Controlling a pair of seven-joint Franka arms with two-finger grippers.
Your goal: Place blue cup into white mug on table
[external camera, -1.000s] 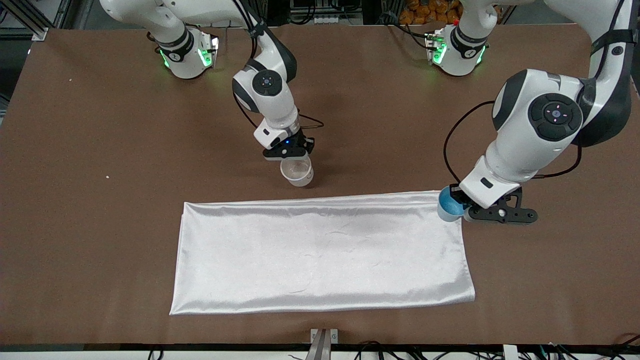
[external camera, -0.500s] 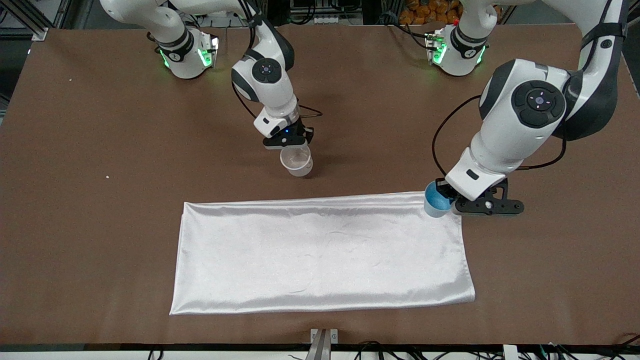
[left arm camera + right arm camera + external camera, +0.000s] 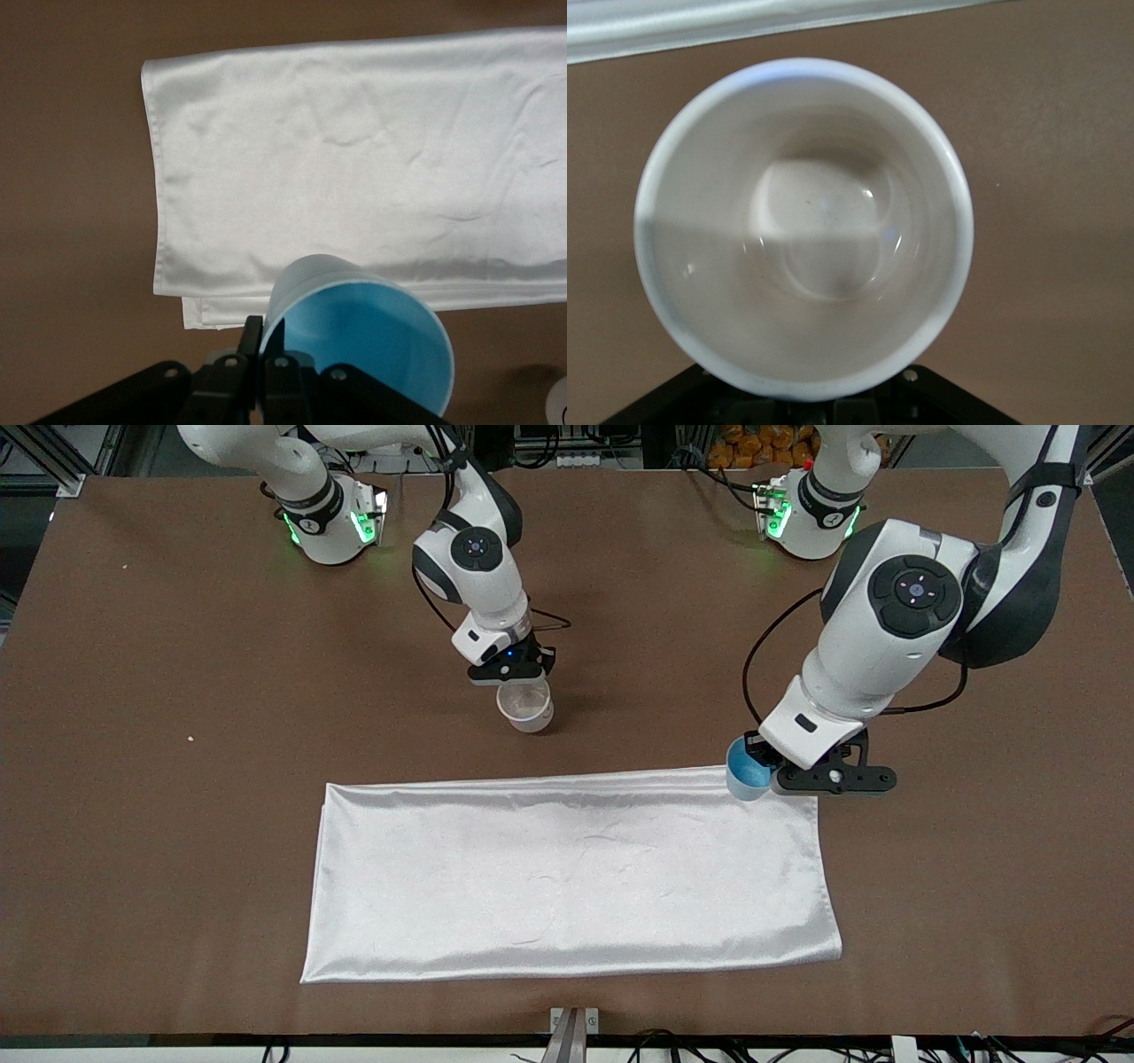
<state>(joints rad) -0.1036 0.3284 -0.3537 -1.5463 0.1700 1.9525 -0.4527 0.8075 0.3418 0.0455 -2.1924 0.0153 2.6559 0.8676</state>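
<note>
No brand, label or readable writing shows on any object. Right of centre in the front view, the left tool (image 3: 769, 772) is clamped on the rim of the blue cup (image 3: 746, 771), which hangs over the upper right corner of the white cloth (image 3: 567, 877); the left wrist view shows the cup's (image 3: 359, 332) wall pinched between the fingers (image 3: 252, 341), its pale blue inside open to the camera, with the cloth (image 3: 354, 159) spread across the upper part of that frame. A little above centre in the front view, the right tool (image 3: 514, 682) is closed on the white mug (image 3: 526, 707) at the side toward its arm, though whether the mug rests on the brown tabletop (image 3: 177, 691) or is lifted just off it cannot be told; it lies farther from the front camera than the cloth's upper edge. In the right wrist view the mug (image 3: 804, 226) fills the frame, its inside empty, with a strip of cloth (image 3: 700, 27) along the top edge. Compared with a second ago, the left tool and the blue cup have moved up and toward the middle of the frame, from the cloth's right-hand edge to above its corner. The mug and right tool have shifted slightly upward in the frame. The cloth lies as it did.
</note>
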